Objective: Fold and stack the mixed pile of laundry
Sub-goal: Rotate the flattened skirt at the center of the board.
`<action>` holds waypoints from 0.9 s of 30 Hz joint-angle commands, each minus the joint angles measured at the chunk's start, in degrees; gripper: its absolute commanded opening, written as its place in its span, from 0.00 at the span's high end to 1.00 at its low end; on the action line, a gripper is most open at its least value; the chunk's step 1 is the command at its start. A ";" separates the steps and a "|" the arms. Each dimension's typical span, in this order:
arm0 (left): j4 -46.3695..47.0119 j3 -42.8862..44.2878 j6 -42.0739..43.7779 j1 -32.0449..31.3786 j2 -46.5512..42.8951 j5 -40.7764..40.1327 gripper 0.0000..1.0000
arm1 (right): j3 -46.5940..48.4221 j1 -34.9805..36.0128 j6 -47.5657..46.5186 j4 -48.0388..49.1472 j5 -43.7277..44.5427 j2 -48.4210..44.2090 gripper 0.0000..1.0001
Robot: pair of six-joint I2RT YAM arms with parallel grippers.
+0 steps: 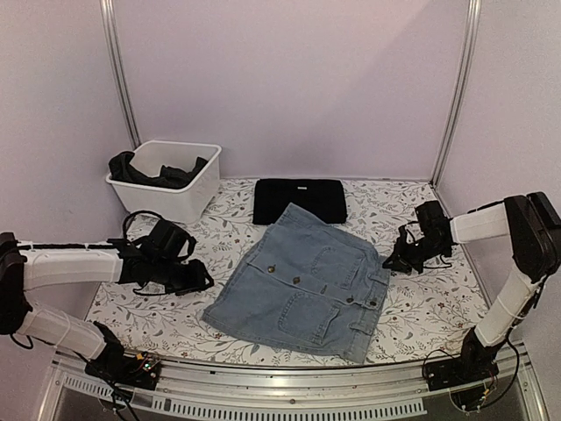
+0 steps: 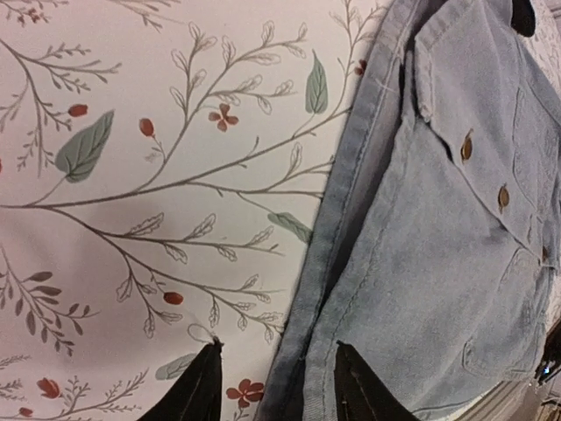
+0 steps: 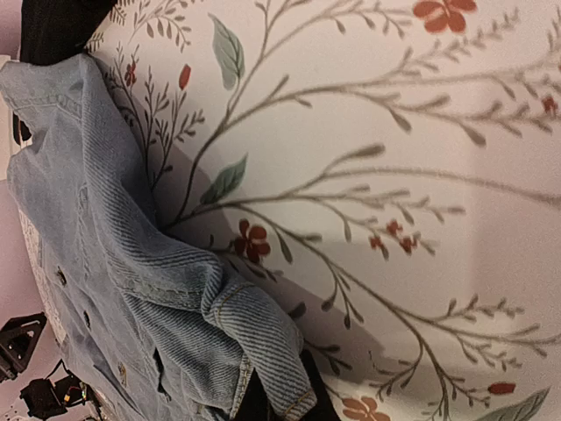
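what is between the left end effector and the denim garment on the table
Nothing visible. The left end effector hangs right at the left hem of the denim garment, its open fingers either side of that edge over the floral tablecloth. The white bin stands behind it, off to the side, not in the path.

Light blue denim garment [image 1: 302,289] lies spread out, far corner overlapping folded black cloth [image 1: 300,200].

A white bin [image 1: 162,200] on a flowery tabletop [image 1: 429,307]
The bin sits at the back left. The tabletop is covered with thin branches, green leaves and little red flowers.
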 commanded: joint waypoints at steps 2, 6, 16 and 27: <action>5.73 -5.42 -0.81 -4.79 1.26 7.42 0.58 | 10.87 -0.17 -5.76 0.22 2.77 9.56 1.00; 11.43 -7.64 -4.76 -12.99 3.90 10.42 0.62 | 18.57 1.52 -5.79 0.42 -0.37 15.79 1.00; 13.89 -8.36 -16.01 -31.05 5.81 10.32 1.00 | 25.77 5.03 -6.81 -4.14 2.47 16.95 1.00; 3.74 -7.54 -15.41 -23.89 -7.83 1.85 0.58 | 6.67 5.42 -6.07 -7.44 -3.68 -8.27 0.27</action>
